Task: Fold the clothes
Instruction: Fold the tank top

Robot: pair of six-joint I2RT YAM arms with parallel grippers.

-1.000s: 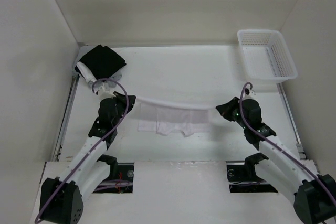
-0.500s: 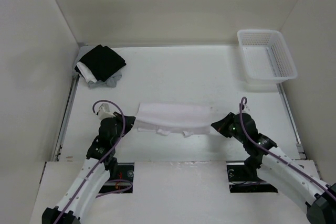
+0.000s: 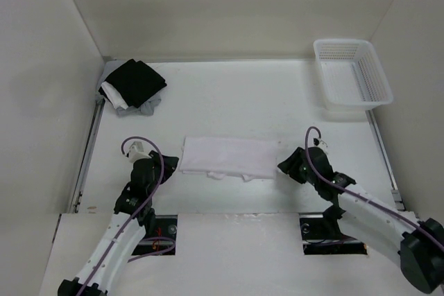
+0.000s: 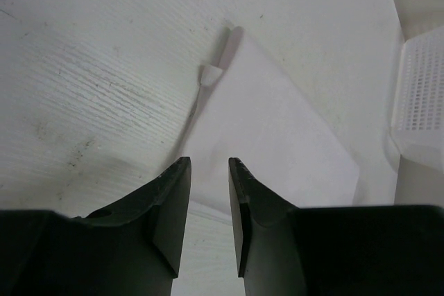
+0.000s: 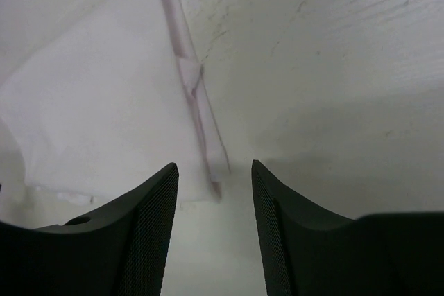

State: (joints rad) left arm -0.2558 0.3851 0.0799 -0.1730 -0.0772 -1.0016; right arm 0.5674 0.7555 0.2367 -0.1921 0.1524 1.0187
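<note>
Though lost overhead, seam (image 5: 196, 102) on clothes (image 5: 97, 95).

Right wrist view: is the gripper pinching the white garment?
No, the right gripper is open with nothing clamped between its fingers, and the white garment lies flat on the table.

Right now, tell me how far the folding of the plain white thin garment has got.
Done: the plain white thin garment lies flat on the white table as a doubled band. In hand: nothing; the left gripper and the right gripper sit open at its two ends. Left: probably folding it across, and tidying the scraps poking out along its near edge.
</note>
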